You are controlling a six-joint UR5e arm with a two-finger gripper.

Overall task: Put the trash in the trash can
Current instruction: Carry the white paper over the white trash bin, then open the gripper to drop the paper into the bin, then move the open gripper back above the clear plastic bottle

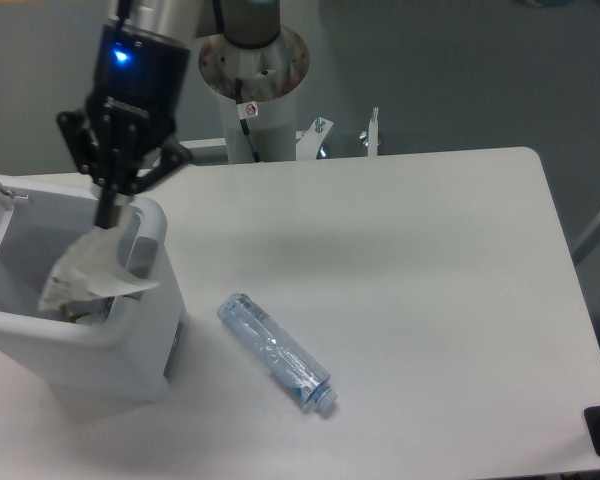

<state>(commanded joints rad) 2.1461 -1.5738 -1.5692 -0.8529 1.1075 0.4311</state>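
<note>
The fingers [107, 213] are pinching the wrapper [88, 271] over the bin [130, 325], so I'm thinking let go once it's hanging inside the rim.

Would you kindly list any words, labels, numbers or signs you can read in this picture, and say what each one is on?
No text is legible.
Sticker on the robot's base column: a small white label with a red mark, too small to read.
Crushed water bottle: no readable label.
Trash can: dark patch on its side panel, blurred; no words.
Wrapper in the pincer: no print visible.
</note>
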